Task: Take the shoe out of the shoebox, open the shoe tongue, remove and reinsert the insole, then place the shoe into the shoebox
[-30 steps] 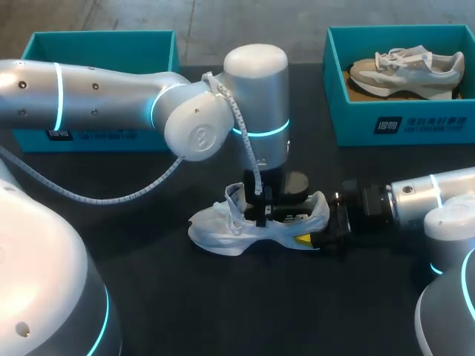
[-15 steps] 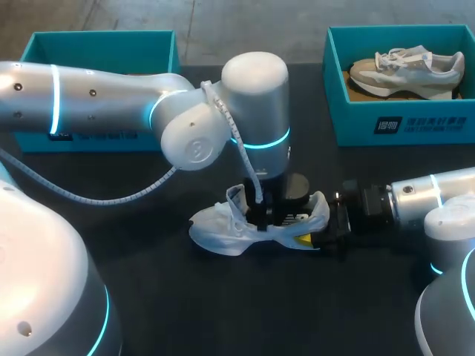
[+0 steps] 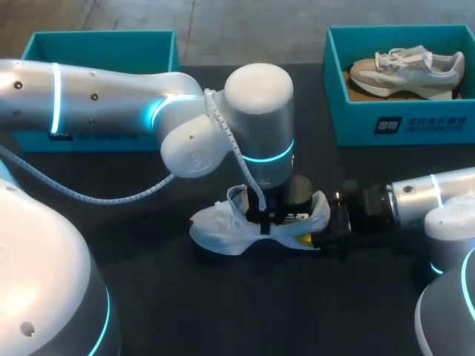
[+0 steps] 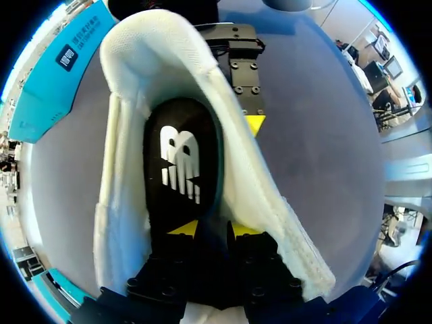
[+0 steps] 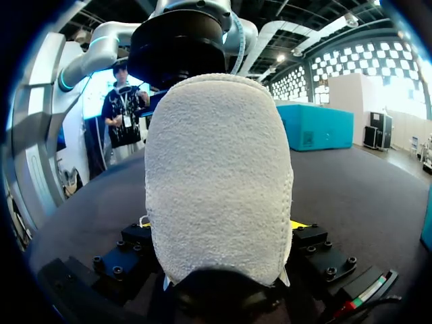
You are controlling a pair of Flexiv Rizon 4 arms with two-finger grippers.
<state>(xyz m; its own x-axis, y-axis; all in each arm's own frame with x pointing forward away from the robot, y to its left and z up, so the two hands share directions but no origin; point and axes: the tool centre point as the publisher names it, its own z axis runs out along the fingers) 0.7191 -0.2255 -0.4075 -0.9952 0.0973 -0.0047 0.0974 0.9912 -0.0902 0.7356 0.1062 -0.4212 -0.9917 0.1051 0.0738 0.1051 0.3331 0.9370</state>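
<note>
A white shoe (image 3: 223, 226) lies on its sole in the middle of the black table, toe to the left. My left gripper (image 3: 263, 215) reaches down into its opening. In the left wrist view the left gripper (image 4: 214, 229) stands open inside the shoe (image 4: 121, 169), its yellow tips a little apart over the front of the black insole (image 4: 181, 162), which lies flat in the shoe. My right gripper (image 3: 300, 225) comes in from the right and is shut on the heel. In the right wrist view the heel (image 5: 216, 182) fills the gap of the right gripper (image 5: 219, 226).
A teal shoebox (image 3: 104, 41) stands at the back left, partly behind my left arm. A second teal shoebox (image 3: 401, 122) at the back right holds a grey shoe (image 3: 404, 70). Bare table lies in front of the white shoe.
My left wrist has shifted slightly over the shoe, and its fingers have parted. The shoe and my right arm have stayed in place.
</note>
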